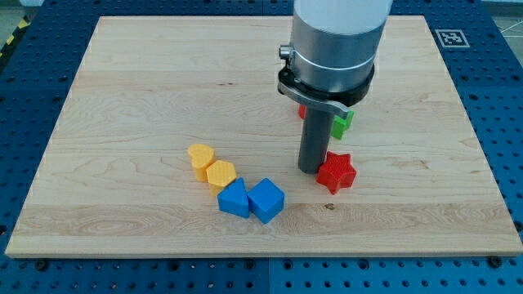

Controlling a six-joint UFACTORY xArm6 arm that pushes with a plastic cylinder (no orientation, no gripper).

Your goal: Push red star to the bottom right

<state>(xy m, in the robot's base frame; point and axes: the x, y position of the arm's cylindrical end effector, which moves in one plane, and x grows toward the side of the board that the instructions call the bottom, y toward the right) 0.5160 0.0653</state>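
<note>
In the camera view, our tip (310,170) stood touching the red star (337,172) at its left edge. The star lay right of centre on the table (122,98); we carried no pincer.

Quick count of what's on the light wooden board (122,98): seven plastic blocks I can make out for sure. Two blue ones: a blue cube (265,200) and a blue block (234,199) of unclear shape. Two yellow: a yellow heart (199,158) and a yellow hexagon-ish block (221,175). Two red: a red star (337,171) and a red block, mostly hidden. One green block (341,122), mostly hidden.
</note>
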